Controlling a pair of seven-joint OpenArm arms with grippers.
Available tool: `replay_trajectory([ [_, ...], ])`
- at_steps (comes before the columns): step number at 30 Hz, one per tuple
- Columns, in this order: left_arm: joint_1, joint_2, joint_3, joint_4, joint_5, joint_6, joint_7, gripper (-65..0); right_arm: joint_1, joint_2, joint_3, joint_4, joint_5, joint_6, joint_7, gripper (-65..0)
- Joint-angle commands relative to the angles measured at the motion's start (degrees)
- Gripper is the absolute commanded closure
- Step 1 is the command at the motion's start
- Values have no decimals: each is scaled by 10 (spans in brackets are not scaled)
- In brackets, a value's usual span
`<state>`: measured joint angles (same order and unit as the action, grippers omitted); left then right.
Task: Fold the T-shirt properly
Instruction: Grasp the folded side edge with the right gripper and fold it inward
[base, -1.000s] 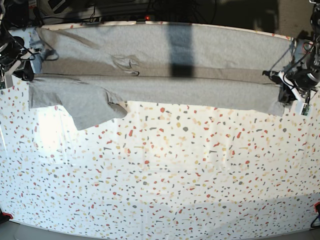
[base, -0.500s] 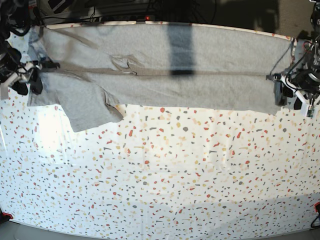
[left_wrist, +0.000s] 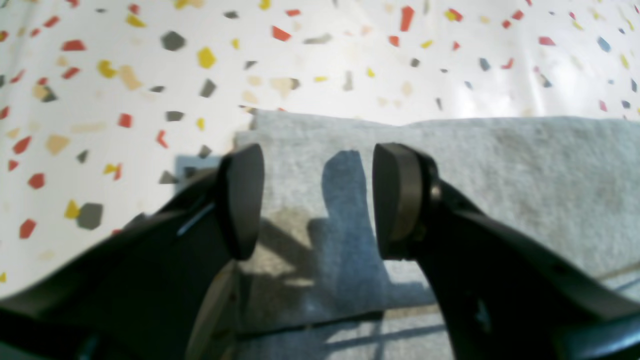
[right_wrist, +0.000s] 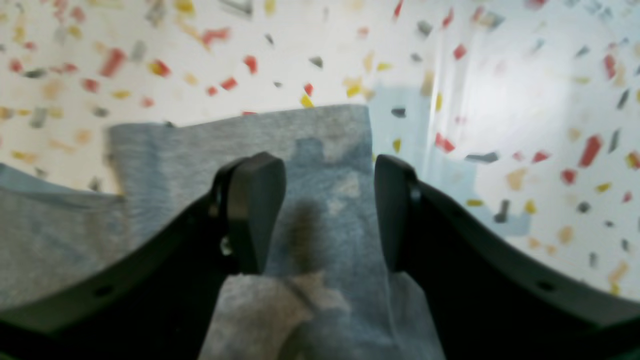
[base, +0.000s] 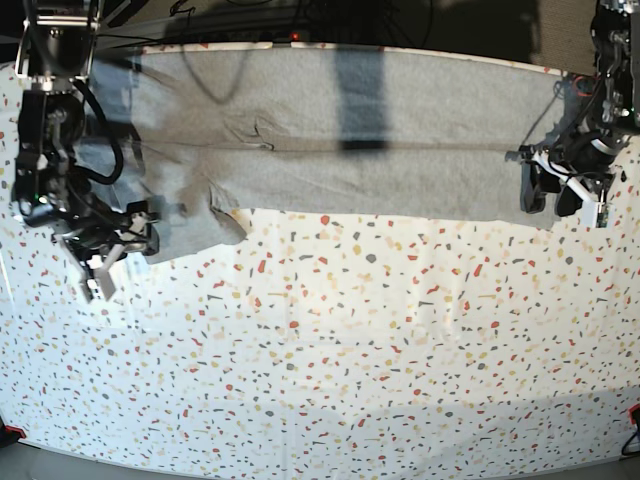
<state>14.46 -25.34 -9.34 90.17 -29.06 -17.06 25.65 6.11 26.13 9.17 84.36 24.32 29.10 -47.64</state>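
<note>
Left tool (left_wrist: 317, 200) jaws apart, empty; right tool (right_wrist: 330, 215) likewise, apparently, view blurred.

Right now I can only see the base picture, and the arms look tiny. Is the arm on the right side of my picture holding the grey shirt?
Observer: No. In the left wrist view, the left gripper has its jaws apart. The T-shirt lies beneath the gap and is not pinched.
Operator: And the other one?
Observer: The right wrist view shows the right gripper with its jaws apart too, and nothing is clamped between them.
Operator: What's under it?
Observer: A corner of the T-shirt, with the bare speckled table just past its edge.
</note>
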Motion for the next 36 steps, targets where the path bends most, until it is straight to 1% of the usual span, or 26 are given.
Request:
replay_trajectory([
  [1,-3,-10,-5,10,-3,-1,-16,-340,33,10,-8,-13,-6,-6,17,-328],
  [3,-3,-10,-5,10,-4,-1,-18,-340,70,10,-25,-59,-19,-7,17,-328],
  [6,-3,-10,-5,10,-3,-1,-17,-340,119,10,-37,-120,-19,-7,17,-328],
  [8,-3,-10,-5,10,-3,-1,-17,-340,144,10,-43,-157,-22,-7,17,-328],
  [11,-3,-10,-5,10,-3,-1,-17,-340,173,10,-51,-217,-46,-6,17,-328],
  [12,-3,-10,-5,10,-3,-1,-17,-340,179,10,-52,-237,-47,-5,15,-328],
  [16,-3,-10,-5,10,-3,-1,-17,-340,191,10,-52,-292,-46,30,11,-328],
  [19,-3,-10,-5,10,-3,-1,-18,-340,191,9,-52,-310,-47,35,10,-327],
  [22,-3,-10,-5,10,0,-1,-19,-340,191,4,-52,-314,-47,35,-17,-322],
  [24,-3,-10,-5,10,5,-1,-21,-340,191,-1,-52,-314,-46,38,-31,-280],
  [26,-3,-10,-5,10,5,-1,-21,-340,191,-8,-52,-314,-46,58,-42,-243],
  [28,-3,-10,-5,10,5,-1,-21,-340,191,-19,-52,-314,-46,70,-45,-234],
  [29,-3,-10,-5,10,5,-1,-21,-340,191,-25,-52,-314,-47,70,-45,-234],
  [30,-3,-10,-5,10,5,-1,-21,-340,191,-30,-52,-314,-46,70,-45,-217],
  [32,-3,-10,-5,10,5,-1,-21,-340,191,-37,-52,-314,-47,70,-45,-147],
  [34,-3,-10,-5,10,5,-1,-21,-340,191,-38,-52,-314,-46,70,-45,-72],
  [36,-3,-10,-5,10,5,-1,-18,-340,191,-37,-52,-314,-47,70,-45,-12],
])
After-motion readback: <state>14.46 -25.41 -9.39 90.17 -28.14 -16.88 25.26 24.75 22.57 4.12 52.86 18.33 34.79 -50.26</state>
